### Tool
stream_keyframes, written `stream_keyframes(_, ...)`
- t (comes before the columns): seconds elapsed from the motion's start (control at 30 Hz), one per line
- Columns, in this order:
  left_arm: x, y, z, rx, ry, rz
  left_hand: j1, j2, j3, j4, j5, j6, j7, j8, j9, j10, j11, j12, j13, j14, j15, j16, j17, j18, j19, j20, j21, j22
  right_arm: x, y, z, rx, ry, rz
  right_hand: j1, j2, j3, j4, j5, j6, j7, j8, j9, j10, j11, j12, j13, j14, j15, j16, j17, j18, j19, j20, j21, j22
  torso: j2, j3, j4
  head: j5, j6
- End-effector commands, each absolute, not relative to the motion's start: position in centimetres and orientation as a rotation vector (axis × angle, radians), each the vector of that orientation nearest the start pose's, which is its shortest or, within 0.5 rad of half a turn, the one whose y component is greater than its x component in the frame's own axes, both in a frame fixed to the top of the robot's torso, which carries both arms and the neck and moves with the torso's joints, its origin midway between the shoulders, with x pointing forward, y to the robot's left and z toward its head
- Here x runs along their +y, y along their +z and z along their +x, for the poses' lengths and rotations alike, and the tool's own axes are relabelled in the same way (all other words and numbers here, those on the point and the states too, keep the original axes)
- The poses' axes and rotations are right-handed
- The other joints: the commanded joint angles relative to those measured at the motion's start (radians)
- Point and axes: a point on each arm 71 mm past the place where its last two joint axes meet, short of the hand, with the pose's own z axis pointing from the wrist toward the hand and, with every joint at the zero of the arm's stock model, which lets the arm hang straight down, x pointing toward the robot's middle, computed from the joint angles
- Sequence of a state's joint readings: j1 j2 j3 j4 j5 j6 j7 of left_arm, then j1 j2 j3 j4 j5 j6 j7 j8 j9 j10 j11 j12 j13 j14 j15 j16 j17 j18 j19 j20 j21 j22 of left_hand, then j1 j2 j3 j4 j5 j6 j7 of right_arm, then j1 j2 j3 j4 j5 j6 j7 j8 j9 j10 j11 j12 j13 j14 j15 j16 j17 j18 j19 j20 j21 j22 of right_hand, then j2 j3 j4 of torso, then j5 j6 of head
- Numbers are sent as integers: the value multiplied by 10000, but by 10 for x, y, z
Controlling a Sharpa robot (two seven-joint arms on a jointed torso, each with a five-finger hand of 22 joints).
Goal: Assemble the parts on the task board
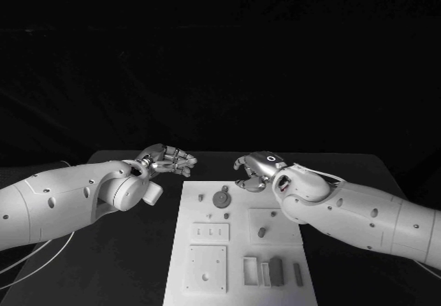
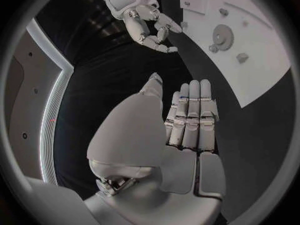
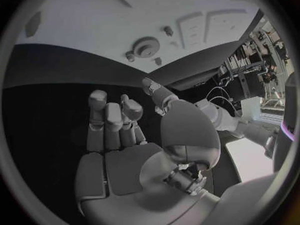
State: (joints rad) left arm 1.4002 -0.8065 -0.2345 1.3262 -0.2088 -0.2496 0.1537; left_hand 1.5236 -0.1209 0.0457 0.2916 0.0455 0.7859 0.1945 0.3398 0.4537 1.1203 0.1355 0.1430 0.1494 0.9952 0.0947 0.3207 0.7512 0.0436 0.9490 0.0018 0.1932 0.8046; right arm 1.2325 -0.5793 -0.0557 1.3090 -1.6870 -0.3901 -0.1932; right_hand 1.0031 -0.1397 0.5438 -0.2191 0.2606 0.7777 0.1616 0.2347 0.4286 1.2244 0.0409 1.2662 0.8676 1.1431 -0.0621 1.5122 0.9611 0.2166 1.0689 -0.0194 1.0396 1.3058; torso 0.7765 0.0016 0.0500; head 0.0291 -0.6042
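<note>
The white task board [image 1: 237,247] lies lengthwise in the middle of the black table. A round gear [image 1: 222,199] sits near its far end, with a small peg [image 1: 201,197] beside it. My left hand [image 1: 168,159] hovers over the table just off the board's far left corner. In the left wrist view its fingers [image 2: 190,117] are stretched out side by side, holding nothing. My right hand [image 1: 256,169] hangs above the board's far right corner. Its fingers [image 3: 112,125] are loosely bent and apart, with nothing in them. The gear [image 2: 222,35] [image 3: 147,47] appears nearer than both hands.
Flat square plates [image 1: 210,231] [image 1: 274,224] [image 1: 207,268] lie across the board's middle and near left. Several upright blocks [image 1: 274,268] stand at its near right. Black table surface [image 1: 129,268] runs along both sides of the board. The right hand [image 2: 147,25] also appears in the left wrist view.
</note>
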Motion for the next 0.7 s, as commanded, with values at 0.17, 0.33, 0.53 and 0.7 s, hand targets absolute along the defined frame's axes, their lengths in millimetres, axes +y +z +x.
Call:
stream_keyframes(0.17,261,-166,536,16577,-12031,-8559,118,-11,106,-13,34,100,-166,16,56,93,-51,-41,38,60,44,-104,53,155,-2,-23,-63,23,-171,-175,523,15364,7601,-2796,346,191,20,-383,-37,-10,136,7,-16,-505,204,-175,-13,-504,177,-226,-178,448,-298,102,-233,-36,-148,132,-292,114,87)
stream_keyframes(0.33,263,-168,536,16624,-12002,-8550,157,-4,106,-15,34,106,-193,15,62,84,-69,-60,37,70,42,-112,67,157,2,-24,-65,29,-211,-177,529,15588,7453,-2144,438,167,-57,-545,-118,56,151,49,-12,-625,222,-148,9,-622,204,-229,-173,452,-408,197,-262,-18,-197,220,-438,96,78)
stream_keyframes(0.53,264,-172,535,16707,-11918,-8591,172,-23,80,-8,34,67,-98,-20,57,45,0,-103,31,79,41,-128,89,157,9,-25,-70,38,-247,-182,537,15754,6892,-1775,553,68,-110,-665,-153,-53,12,4,-43,-728,100,-143,14,-733,142,-237,-174,452,-514,275,-289,1,-214,319,-510,169,37)
stream_keyframes(0.7,265,-173,534,16746,-11885,-8578,170,-39,59,-5,34,25,-7,-56,52,-3,37,-148,24,83,43,-148,110,154,11,-22,-79,44,-259,-195,544,16119,6577,-1688,761,-61,-173,-692,-203,-193,-249,-7,-60,-865,-149,-176,13,-901,-63,-242,-173,452,-675,357,-331,32,-201,355,-528,157,29)
